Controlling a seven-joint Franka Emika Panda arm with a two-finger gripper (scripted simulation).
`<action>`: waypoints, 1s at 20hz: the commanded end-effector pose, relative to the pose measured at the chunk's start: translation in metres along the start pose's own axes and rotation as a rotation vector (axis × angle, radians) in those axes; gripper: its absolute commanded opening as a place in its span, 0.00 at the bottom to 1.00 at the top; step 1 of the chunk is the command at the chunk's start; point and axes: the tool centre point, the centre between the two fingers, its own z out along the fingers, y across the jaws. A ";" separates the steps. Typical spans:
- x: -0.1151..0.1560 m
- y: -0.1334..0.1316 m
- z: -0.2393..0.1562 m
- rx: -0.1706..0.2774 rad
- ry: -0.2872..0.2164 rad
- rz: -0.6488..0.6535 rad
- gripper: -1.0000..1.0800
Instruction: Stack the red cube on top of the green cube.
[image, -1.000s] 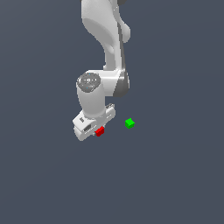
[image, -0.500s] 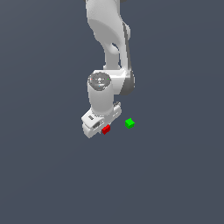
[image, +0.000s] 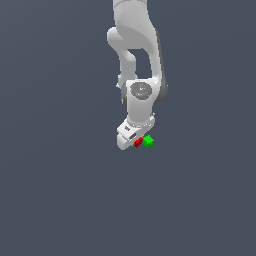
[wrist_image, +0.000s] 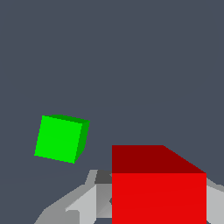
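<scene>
Your hand (image: 136, 141) is clenched around the red cube (image: 138, 142), which you see just beside the green cube (image: 148, 141), on the exterior view's left of it.

Just a plain dark grey floor (image: 60, 200), no markings anywhere. The green cube (image: 148, 141) sits on it, a bit skewed, just beside the fingers (wrist_image: 83, 203) and off to one side of them.
</scene>
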 end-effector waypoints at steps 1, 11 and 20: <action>0.005 -0.022 0.006 -0.001 0.001 0.000 0.00; 0.018 -0.072 0.021 0.000 0.001 0.001 0.00; 0.019 -0.073 0.022 -0.001 0.000 0.001 0.96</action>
